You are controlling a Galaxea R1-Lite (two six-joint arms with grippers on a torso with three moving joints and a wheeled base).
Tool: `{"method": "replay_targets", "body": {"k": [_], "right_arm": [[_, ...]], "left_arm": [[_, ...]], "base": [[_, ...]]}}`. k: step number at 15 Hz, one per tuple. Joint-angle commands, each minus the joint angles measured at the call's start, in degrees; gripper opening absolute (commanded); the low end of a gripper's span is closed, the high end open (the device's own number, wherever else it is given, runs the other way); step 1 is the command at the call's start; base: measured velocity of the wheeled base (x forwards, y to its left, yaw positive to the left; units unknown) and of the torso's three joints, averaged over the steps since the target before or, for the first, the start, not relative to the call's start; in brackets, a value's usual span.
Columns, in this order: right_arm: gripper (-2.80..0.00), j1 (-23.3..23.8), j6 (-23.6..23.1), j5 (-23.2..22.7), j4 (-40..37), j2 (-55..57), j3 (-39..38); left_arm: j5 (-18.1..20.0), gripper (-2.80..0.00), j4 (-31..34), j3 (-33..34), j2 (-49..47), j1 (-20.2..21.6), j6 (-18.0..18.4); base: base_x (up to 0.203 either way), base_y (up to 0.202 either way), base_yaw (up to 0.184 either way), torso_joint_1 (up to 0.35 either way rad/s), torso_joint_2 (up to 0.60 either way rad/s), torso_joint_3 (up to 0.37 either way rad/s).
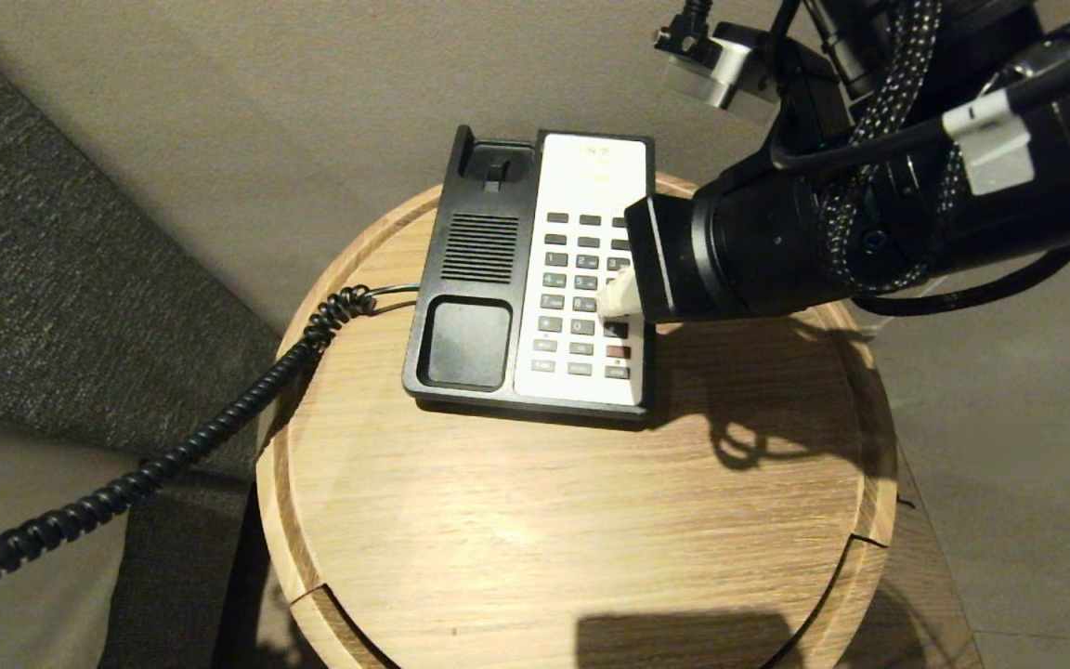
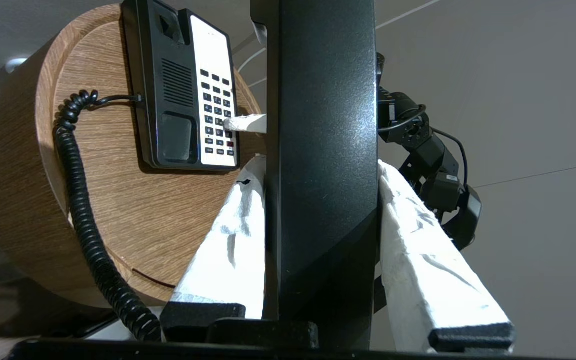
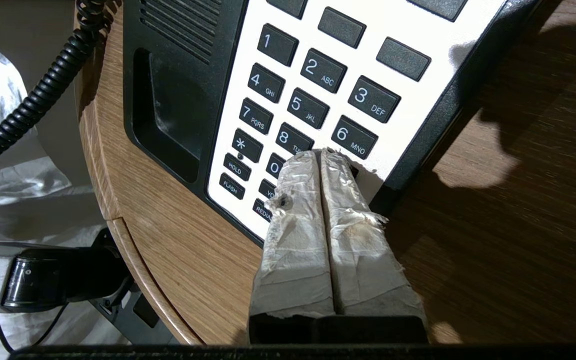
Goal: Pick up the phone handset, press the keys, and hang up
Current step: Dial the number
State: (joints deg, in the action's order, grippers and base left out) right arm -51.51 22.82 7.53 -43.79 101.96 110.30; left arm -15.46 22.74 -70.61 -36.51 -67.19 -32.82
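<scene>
The phone handset [image 2: 320, 150] is held off its cradle, upright between the two white-wrapped fingers [image 2: 228, 240] of the left gripper [image 2: 318, 200], which is clamped on its sides; it is seen only in the left wrist view, where it stands as a glossy black bar. Its black coiled cord [image 1: 126, 478] runs from the left side of the phone base [image 1: 535, 269] over the edge of the round wooden table [image 1: 591, 520] and out of the head view at lower left.

The base lies on the far half of the table, its empty black cradle on the left and its white keypad panel on the right. The right arm [image 1: 869, 223] reaches in from the upper right, angled down and leftward, so that the right gripper [image 1: 617, 295] rests with its tip on the keypad's right column. In the right wrist view the right gripper's [image 3: 320, 155] two taped fingers are pressed together with no gap, nothing between them, and their tip sits just below the 6 key, beside the 8 key.

Only the right wrist view allows the key legends to be read: 1, 2 ABC, 3 DEF, 4 GHI, 5 JKL, 6 MNO, 7 PQRS, an asterisk, HOLD and FLASH. The head view shows the whole base with its speaker grille. The left wrist view shows the right arm's joints beyond the handset, over a grey floor [image 2: 518, 100].
</scene>
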Motion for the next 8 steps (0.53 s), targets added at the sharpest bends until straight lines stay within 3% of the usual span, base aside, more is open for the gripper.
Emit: {"method": "replay_targets", "body": {"k": [1,8], "right_arm": [[-2.8,0.0,0.1,0.2,-0.4,-0.2,-0.1],[-2.8,-2.3,1.2,-0.5,-0.2,-2.5,0.6]], "left_arm": [[-0.1,-2.8,0.1,0.0,0.0,0.0,-0.2],[-0.1,-2.8,0.0,0.3,-0.1,0.0,-0.2]], "base": [[0.0,0.0,0.0,0.0,0.0,0.0],[0.0,0.0,0.0,0.0,0.0,0.0]]}}
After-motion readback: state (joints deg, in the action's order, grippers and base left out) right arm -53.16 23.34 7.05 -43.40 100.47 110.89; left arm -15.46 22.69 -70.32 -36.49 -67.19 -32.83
